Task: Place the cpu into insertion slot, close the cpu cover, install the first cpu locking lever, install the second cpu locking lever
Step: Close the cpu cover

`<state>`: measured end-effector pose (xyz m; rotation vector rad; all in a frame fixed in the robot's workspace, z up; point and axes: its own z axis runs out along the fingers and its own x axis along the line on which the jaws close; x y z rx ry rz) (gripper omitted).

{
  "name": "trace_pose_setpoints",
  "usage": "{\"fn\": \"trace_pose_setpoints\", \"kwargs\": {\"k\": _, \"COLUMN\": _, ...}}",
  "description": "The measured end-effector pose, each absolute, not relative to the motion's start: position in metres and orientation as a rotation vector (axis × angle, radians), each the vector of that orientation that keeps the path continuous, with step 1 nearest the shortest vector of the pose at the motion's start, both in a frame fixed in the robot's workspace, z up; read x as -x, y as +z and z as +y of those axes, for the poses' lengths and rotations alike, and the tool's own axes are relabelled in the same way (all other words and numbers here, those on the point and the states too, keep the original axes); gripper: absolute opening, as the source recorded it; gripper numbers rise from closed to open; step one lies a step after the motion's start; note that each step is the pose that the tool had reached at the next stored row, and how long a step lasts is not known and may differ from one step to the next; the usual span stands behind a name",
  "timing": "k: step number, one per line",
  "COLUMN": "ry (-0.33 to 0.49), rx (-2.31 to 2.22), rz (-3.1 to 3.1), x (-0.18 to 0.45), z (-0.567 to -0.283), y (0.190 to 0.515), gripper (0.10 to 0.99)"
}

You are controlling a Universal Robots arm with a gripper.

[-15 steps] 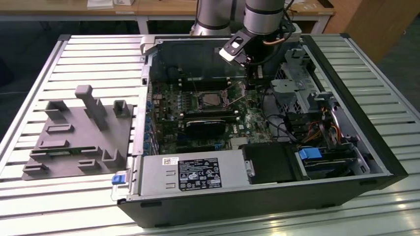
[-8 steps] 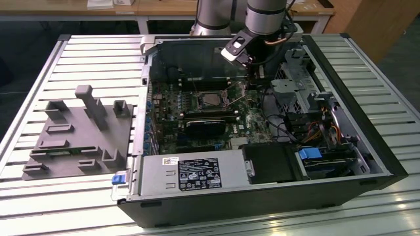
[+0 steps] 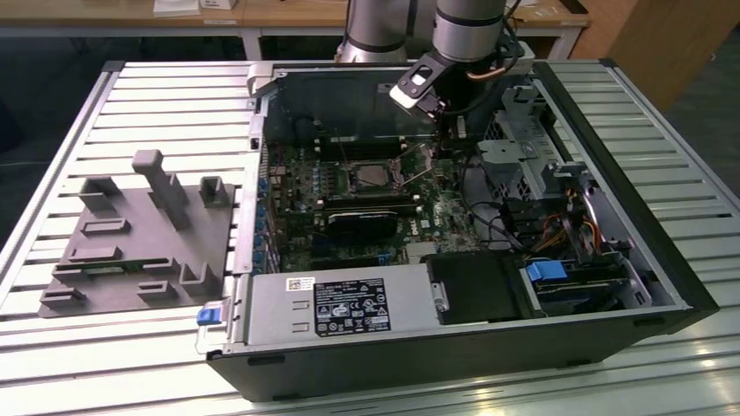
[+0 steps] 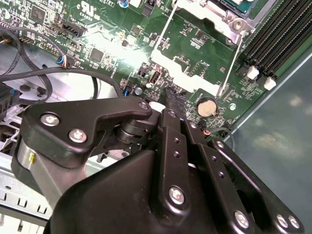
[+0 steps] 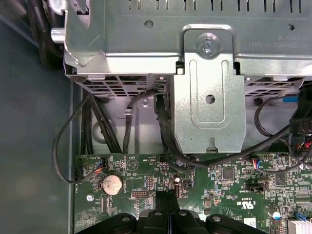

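The arm reached down into the open computer case (image 3: pixel 659 286), which lay on the slatted counter (image 3: pixel 81 104). The gripper (image 3: pixel 439 143) hung in the upper middle of the exterior view, just toward that view's right of the insertion slot (image 3: pixel 345 178). The cpu (image 3: pixel 370 176) sat as a silvery square inside the slot's dark frame, so I judged the placing step done. In the second wrist view the grey cpu cover (image 4: pixel 214 22) appeared to be down over the socket, though I could not tell whether it lay fully flat. 2 thin wire levers (image 4: pixel 233 61) stuck out from the socket's edge and looked unlatched, so the lever steps seemed to be the ones in hand.

In both wrist views the jaws looked clenched together with nothing between them. They were poised close above the green motherboard (image 5: pixel 219 180), near the round coin battery (image 5: pixel 112 184). As far as I could see, they were beside the nearer lever's end, not touching it.

Latching a lever would, in my judgement, call for a small, exact approach to a thin wire. It would then need a press down and sideways under its hook, with care for the cables (image 5: pixel 68 141) and small parts packed close by.
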<state>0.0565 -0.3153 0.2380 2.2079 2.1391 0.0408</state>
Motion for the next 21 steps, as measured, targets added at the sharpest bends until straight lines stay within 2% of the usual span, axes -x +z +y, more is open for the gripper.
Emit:
{"fn": "trace_pose_setpoints", "kwargs": {"k": 5, "ry": 0.036, "rx": -2.209, "rz": 2.141, "x": -0.0566, "z": -0.3153, "y": 0.2378, "gripper": 0.102}}
{"fn": "trace_pose_setpoints", "kwargs": {"k": 13, "ry": -0.051, "rx": -2.247, "rz": 2.180, "x": -0.0575, "z": -0.3153, "y": 0.2374, "gripper": 0.102}}
{"fn": "trace_pose_setpoints", "kwargs": {"k": 21, "ry": -0.051, "rx": -2.247, "rz": 2.180, "x": -0.0545, "z": -0.3152, "y": 0.2373, "gripper": 0.102}}
